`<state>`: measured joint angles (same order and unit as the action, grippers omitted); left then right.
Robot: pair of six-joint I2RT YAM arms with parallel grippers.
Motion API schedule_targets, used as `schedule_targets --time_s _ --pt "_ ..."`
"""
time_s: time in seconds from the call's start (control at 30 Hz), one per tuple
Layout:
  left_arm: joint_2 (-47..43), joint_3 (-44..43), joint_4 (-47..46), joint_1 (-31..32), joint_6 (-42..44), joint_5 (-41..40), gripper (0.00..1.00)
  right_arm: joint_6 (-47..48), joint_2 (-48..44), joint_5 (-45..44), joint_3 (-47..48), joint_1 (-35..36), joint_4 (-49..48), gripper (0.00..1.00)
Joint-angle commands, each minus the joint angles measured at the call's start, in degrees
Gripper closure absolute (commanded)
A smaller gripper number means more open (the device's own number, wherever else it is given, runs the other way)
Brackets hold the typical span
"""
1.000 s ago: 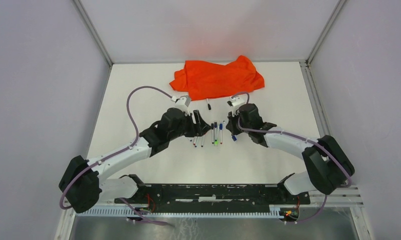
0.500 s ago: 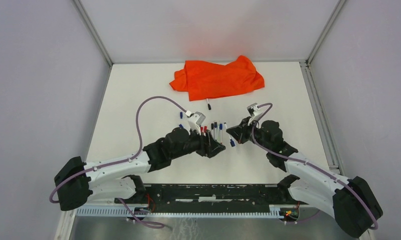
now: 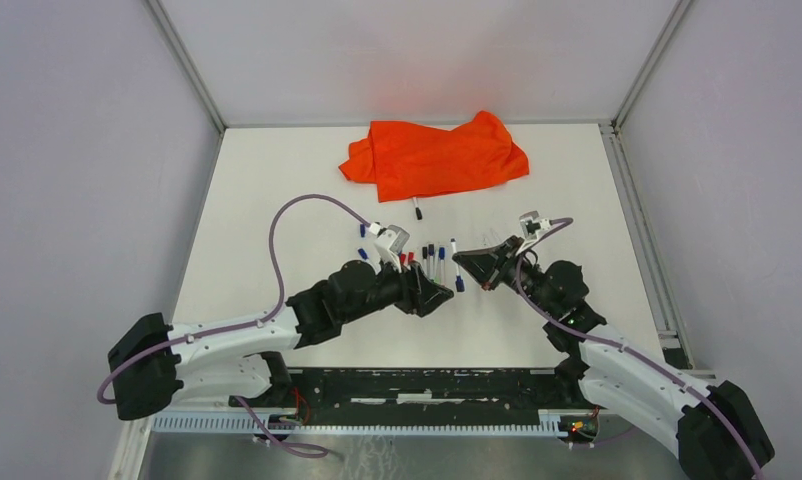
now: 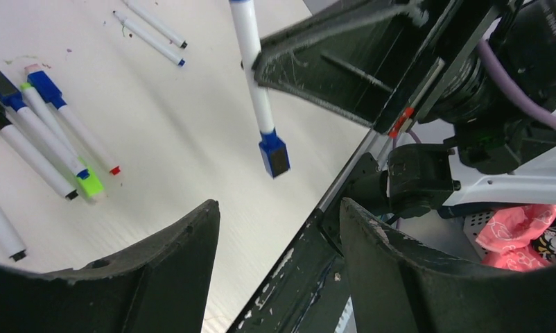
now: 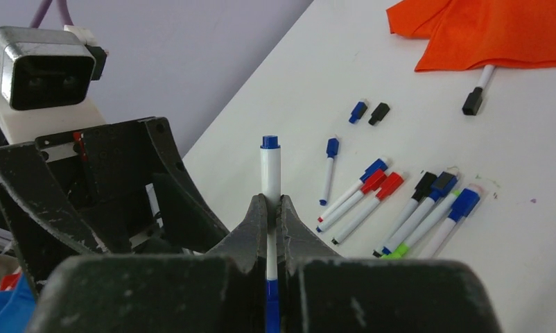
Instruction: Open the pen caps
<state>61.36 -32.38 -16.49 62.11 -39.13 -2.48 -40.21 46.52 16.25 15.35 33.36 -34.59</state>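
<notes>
Right tool (image 5: 270,208) pinches barrel (image 4: 246,35) — cap (image 4: 274,154) just beyond.

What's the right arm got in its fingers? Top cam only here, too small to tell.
Observer: A white pen, pinched partway along its barrel between the right fingers. The right wrist view shows it.
Operator: Cap on it?
Observer: Yes. The left wrist view shows a blue cap on the end that sticks out past those fingers.
Operator: Left fingers on that cap?
Observer: No. The left fingers stand apart with nothing between them, and the cap hangs just ahead of the gap.
</notes>
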Motion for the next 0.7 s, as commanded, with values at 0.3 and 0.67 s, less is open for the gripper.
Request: schedule_targets --time_s 0.3,0.67 --pt "3.05 2.01 -9.90 0.51 2.90 1.22 0.30 -13.22 -3.32 2.88 -9.77 0.47 -21.20 1.00" --pt "6.24 0.21 -14.49 1.71 3.01 5.64 0.30 -17.78 -2.75 3.38 -11.53 0.47 -27.34 1.00"
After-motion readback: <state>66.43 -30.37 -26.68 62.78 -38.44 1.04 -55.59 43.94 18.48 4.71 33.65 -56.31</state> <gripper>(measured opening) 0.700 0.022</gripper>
